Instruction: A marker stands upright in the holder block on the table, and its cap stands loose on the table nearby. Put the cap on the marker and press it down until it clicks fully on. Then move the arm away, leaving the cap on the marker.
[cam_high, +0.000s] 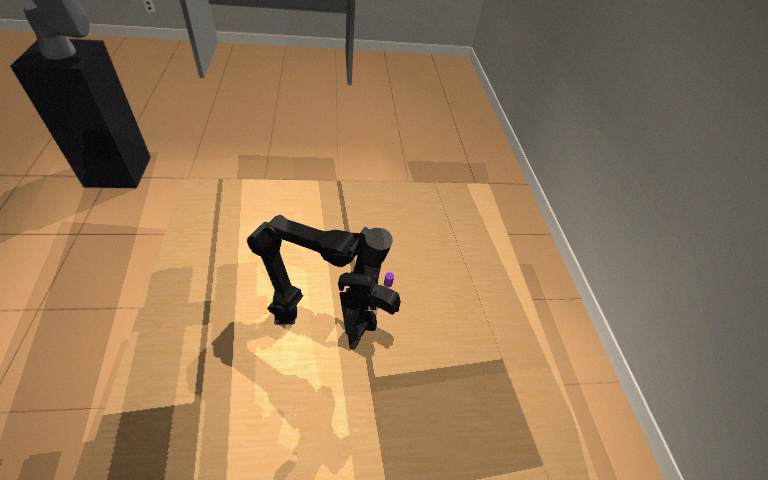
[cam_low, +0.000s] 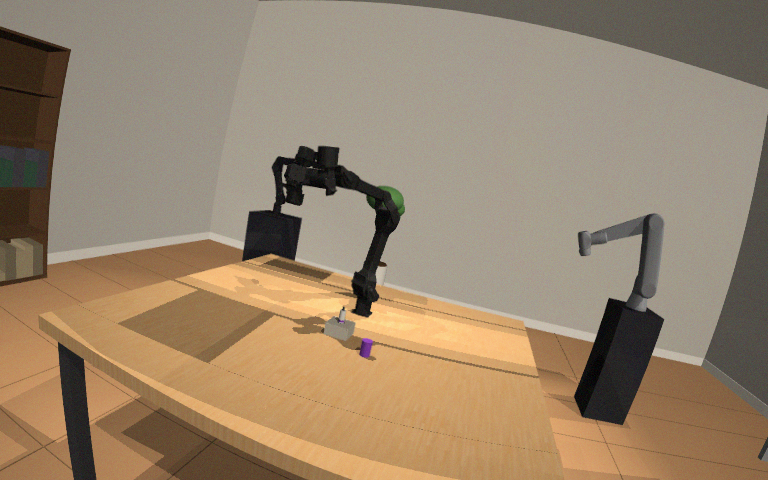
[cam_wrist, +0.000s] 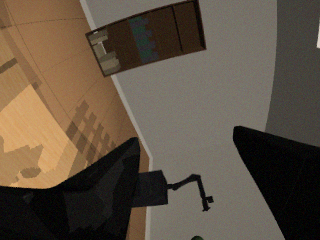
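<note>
The purple cap (cam_high: 389, 279) (cam_low: 366, 348) stands upright and loose on the table, beside the holder block. The grey holder block (cam_low: 339, 329) bears the upright marker (cam_low: 342, 315), whose white body and dark tip are bare. The block and marker are hidden behind the arm and gripper in the top view. My gripper (cam_wrist: 187, 138) is open, with its fingers wide apart and nothing between them in the wrist view. In the exterior view it is raised high above the table, well clear of cap and marker. The wrist view shows neither cap nor marker.
The wooden table (cam_high: 447, 418) (cam_low: 453, 407) carries the arm's base. Off the table, a grey arm (cam_low: 649, 254) stands on a black pedestal (cam_low: 617, 362), and another black pedestal (cam_low: 271, 234) (cam_wrist: 151, 189) bears a dark arm. A bookshelf (cam_low: 56, 152) (cam_wrist: 165, 32) stands by the wall.
</note>
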